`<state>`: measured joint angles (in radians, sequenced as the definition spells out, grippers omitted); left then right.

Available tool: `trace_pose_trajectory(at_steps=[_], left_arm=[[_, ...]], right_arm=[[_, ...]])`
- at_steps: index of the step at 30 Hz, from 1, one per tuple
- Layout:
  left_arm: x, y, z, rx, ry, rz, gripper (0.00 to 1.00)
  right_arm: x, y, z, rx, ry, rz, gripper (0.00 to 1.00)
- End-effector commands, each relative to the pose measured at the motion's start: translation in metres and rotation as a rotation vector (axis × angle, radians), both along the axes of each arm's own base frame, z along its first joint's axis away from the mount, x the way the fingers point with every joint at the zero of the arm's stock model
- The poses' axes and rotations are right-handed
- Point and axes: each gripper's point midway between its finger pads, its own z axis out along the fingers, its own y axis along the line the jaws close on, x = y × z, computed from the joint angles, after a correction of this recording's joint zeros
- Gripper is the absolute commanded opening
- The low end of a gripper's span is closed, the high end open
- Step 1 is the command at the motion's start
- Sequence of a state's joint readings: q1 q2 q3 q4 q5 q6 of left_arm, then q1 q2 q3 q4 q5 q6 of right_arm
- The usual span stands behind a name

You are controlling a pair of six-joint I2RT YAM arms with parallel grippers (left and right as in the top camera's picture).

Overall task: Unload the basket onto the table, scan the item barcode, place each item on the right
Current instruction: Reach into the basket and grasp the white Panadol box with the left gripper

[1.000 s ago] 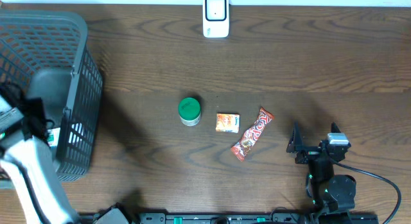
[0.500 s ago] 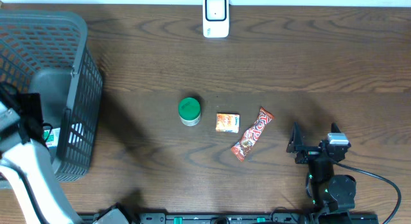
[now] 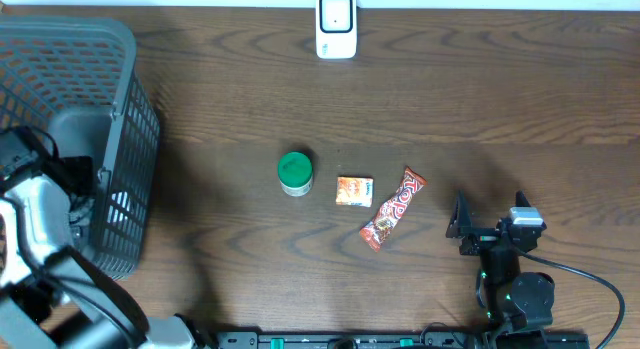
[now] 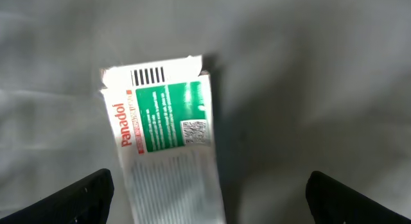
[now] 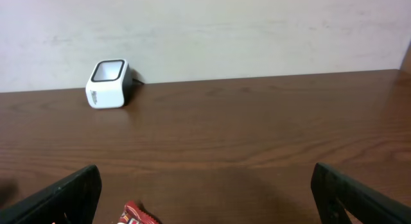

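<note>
Left gripper (image 4: 212, 195) hangs inside the grey basket (image 3: 120, 59), jaws wide apart, gripping nothing. Beneath it the Panadol box (image 4: 160, 121) lies flat on the basket floor, barcode (image 4: 147, 75) facing up. Right gripper (image 5: 209, 195) sits spread open near the snack bar (image 3: 393, 207), with the scanner (image 3: 336, 25) well apart at the table's far edge.
</note>
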<state>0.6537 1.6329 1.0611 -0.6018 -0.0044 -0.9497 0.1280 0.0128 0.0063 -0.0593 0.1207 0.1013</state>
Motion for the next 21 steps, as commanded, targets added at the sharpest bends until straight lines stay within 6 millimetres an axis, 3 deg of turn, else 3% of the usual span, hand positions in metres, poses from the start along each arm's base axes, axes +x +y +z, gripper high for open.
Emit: trace_pose_trajectory(at_steps=[1,5,11,18,21], left_arm=[[0.000,-0.008,-0.020,-0.064,0.025,-0.023,0.97],[0.005,-0.012,-0.033,-0.106,0.025,-0.032,0.97],[0.008,-0.009,-0.034,-0.094,0.019,-0.051,0.97],[0.000,-0.015,-0.047,-0.130,0.068,-0.068,0.97],[-0.005,-0.020,-0.058,-0.156,0.110,-0.095,0.85]], right_arm=[[0.000,0.002,-0.001,-0.006,0.001,0.007,0.99],[0.000,0.002,-0.001,-0.006,0.001,0.007,0.99],[0.000,0.002,-0.001,-0.006,0.001,0.007,0.99],[0.000,0.002,-0.001,-0.006,0.001,0.007,0.99],[0.000,0.002,-0.001,-0.006,0.001,0.007,0.99]])
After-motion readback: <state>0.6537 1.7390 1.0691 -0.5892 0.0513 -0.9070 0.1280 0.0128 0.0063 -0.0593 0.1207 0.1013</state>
